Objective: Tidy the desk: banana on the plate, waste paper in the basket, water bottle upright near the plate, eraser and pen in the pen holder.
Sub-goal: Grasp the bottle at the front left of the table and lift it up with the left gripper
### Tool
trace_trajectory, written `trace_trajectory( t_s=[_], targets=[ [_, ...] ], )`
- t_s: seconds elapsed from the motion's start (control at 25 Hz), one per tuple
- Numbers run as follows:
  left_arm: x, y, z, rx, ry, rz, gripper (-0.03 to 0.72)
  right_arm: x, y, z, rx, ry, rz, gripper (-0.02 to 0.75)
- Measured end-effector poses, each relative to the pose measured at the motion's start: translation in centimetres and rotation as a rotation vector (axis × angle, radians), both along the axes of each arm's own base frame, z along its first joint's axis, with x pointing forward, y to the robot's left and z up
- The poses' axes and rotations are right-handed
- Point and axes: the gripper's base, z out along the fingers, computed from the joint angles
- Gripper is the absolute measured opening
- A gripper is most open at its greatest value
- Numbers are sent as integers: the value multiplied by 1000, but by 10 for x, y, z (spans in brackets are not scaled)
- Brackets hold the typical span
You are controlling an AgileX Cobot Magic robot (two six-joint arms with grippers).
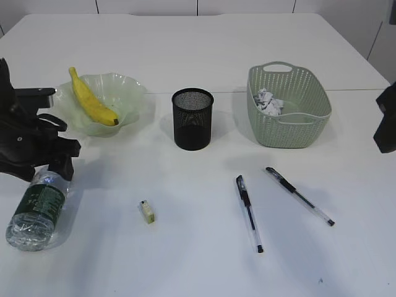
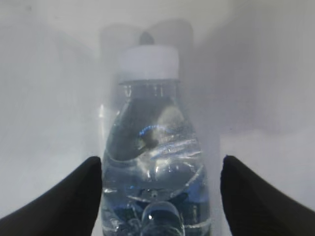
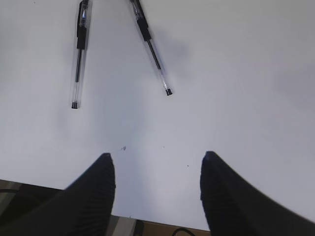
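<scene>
Bottle step: my left gripper (image 2: 160,189) straddles the lying water bottle (image 2: 152,162), jaws spread, not yet pinching; next, close, then stand it near the plate (image 1: 130,93).

The water bottle (image 2: 155,162) stops short of the lower frame edge — its neck (image 1: 52,176) hidden behind the left gripper (image 1: 59,162); label text unreadable.

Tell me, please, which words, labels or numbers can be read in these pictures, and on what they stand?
None can be read.
The water bottle has a dark green label with pale print: too small and blurred.
The eraser has a wrapper: no legible text.
The pens show no readable marks.
</scene>
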Motion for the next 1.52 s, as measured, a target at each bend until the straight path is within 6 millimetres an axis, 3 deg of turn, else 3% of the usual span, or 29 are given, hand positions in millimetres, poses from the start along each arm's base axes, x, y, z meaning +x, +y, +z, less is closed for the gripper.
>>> trace_trajectory(
  t_s=[0.16, 0.64, 0.96, 1.52],
  targets=[
    [1, 0, -14, 9, 40, 0, 532, 0, 0, 0, 0, 0, 0, 412],
    [5, -1, -17, 6, 25, 0, 490, 0, 0, 0, -6, -2, 0, 412],
    [5, -2, -16, 6, 21, -2, 339, 0, -1, 0, -8, -2, 0, 412],
    [5, -7, -17, -56, 30, 47, 335, 1, -3, 0, -39, -11, 0, 412]
  ],
)
